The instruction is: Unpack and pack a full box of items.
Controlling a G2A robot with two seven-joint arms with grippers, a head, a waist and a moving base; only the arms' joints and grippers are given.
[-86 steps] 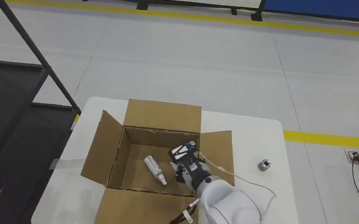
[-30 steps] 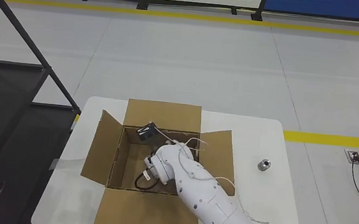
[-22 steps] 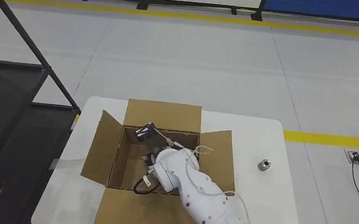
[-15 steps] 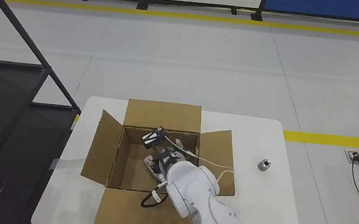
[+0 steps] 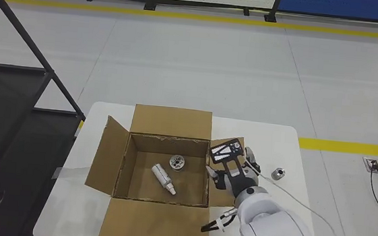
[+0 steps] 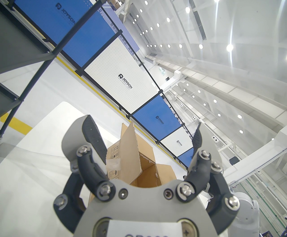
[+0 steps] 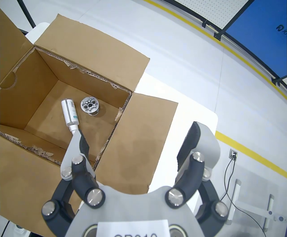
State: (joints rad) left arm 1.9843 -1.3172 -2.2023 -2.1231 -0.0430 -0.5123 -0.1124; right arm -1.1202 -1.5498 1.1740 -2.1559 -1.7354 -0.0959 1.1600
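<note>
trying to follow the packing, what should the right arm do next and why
Probably swing the right arm toward the small metal part on the table beside the box and lower over it. Its jaws stand open and empty above the box's right flap; a bottle and a similar metal spool already lie inside, while this part sits outside.

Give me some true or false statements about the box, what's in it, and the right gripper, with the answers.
The white bottle lies inside the box. True.
The round metal part rests on top of the bottle. False: it sits beside it on the box floor, apart.
The right gripper is shut on an item. False: it is open and empty.
A small metal piece sits on the table outside the box. True.
</note>
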